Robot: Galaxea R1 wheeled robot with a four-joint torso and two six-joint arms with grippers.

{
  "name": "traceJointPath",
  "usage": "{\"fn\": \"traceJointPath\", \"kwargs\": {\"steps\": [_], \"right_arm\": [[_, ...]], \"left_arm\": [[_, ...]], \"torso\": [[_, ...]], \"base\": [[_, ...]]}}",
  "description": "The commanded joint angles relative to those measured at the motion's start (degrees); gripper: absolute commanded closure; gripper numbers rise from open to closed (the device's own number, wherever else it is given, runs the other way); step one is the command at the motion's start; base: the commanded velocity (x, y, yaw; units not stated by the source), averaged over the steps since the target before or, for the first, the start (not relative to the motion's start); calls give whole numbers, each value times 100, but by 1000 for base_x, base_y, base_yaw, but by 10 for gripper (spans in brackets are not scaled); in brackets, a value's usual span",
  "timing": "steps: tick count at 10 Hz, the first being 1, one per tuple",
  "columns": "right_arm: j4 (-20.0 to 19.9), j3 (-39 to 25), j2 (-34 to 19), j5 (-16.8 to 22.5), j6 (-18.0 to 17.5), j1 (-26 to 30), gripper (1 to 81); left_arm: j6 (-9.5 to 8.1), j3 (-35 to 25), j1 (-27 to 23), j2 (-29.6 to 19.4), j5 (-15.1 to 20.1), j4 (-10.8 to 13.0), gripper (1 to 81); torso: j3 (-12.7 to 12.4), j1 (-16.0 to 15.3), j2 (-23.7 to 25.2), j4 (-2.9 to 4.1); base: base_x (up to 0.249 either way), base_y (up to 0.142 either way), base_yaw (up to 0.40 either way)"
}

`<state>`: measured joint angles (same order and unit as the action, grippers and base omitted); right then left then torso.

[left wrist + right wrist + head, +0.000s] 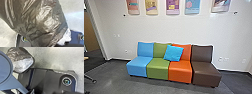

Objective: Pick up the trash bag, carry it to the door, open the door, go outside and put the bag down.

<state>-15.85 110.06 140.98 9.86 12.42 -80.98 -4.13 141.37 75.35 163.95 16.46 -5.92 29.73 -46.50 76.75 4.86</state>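
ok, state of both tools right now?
Left tool: can't tell; trash bag shows large in its wrist view.
Right tool: can't tell either.

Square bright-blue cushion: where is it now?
Head view, near centre: the cushion leans against the green backrest and orange backrest, left of the dark-brown seat.

Wall: white, five posters (172, 7) in a row
Seats: blue, green, orange, brown, side by side
Floor: dark grey

The trash bag (47, 22) and wall posters (172, 6) are cut off, the posters' print blurred.
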Motion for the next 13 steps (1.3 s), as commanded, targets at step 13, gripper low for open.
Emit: {"fn": "traceJointPath", "kwargs": {"steps": [13], "right_arm": [[205,1297,925,332,103,-107,10]], "left_arm": [[35,48,283,411,341,636,811]], "torso": [[-1141,1751,-2671,0]], "base": [[0,0,0]]}}
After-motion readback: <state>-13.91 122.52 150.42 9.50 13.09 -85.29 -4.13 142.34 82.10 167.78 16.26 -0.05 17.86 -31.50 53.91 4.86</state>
